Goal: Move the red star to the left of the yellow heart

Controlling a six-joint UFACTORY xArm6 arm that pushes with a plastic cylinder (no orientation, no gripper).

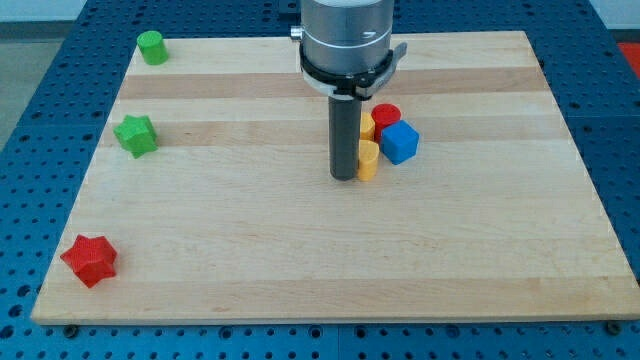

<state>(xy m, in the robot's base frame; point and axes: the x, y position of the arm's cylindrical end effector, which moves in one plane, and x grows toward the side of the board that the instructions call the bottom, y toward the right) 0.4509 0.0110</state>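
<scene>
Down at seven o'clock on the worktop (300, 260), the red star (89, 260) sits close to the left and bottom edges. My tip (345, 177) touches the yellow heart (368, 160) just right of centre, with a yellow block (367, 126), red cylinder (386, 114) and blue cube (399, 142) crowding its two o'clock side. No hand is fitted. Bare wood lies between star and heart.

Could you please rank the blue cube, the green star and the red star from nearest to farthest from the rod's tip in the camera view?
From my tip:
1. Blue cube, just to the view's right, in the cluster.
2. Green star, far toward the view's left.
3. Red star, at the view's bottom-left corner.
</scene>
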